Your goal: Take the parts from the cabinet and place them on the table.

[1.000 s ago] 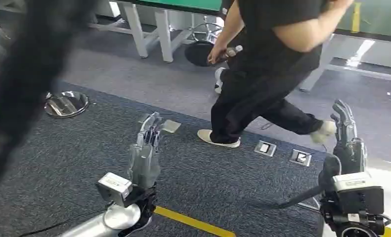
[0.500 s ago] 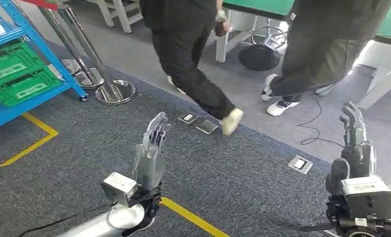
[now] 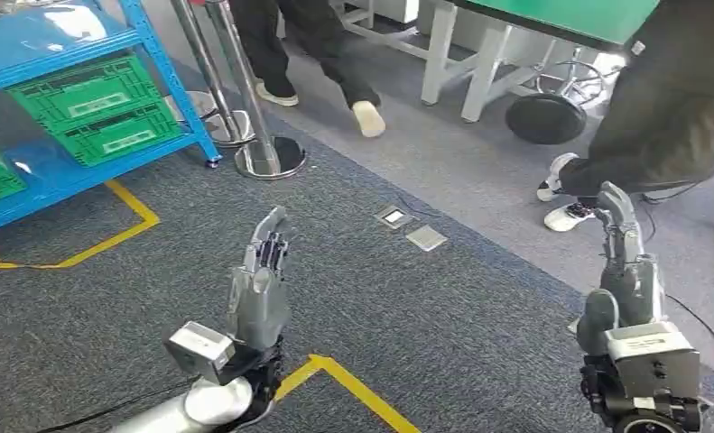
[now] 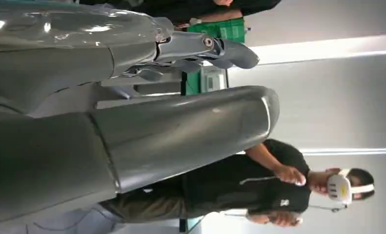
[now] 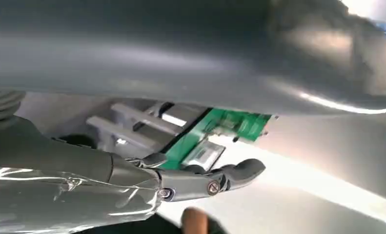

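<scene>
The fingers of the left hand (image 3: 261,275) and right hand (image 3: 625,262) stand straight and apart, holding nothing. The parts presumably sit in the green crates (image 3: 96,106) on the blue cabinet (image 3: 168,72), well apart from both hands. 1 person near the cabinet could get bumped during the approach.

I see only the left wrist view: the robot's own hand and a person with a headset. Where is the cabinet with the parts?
Observer: In the head view, a blue rack holding green crates stands ahead, to the robot's left.
Operator: Is the right hand holding something?
Observer: No. The right hand is raised, fingers extended, with nothing in it.
Operator: Is anything standing near the rack?
Observer: Yes. Two chrome posts on round bases stand just beside its right end, and yellow tape marks the floor in front of it.
</scene>
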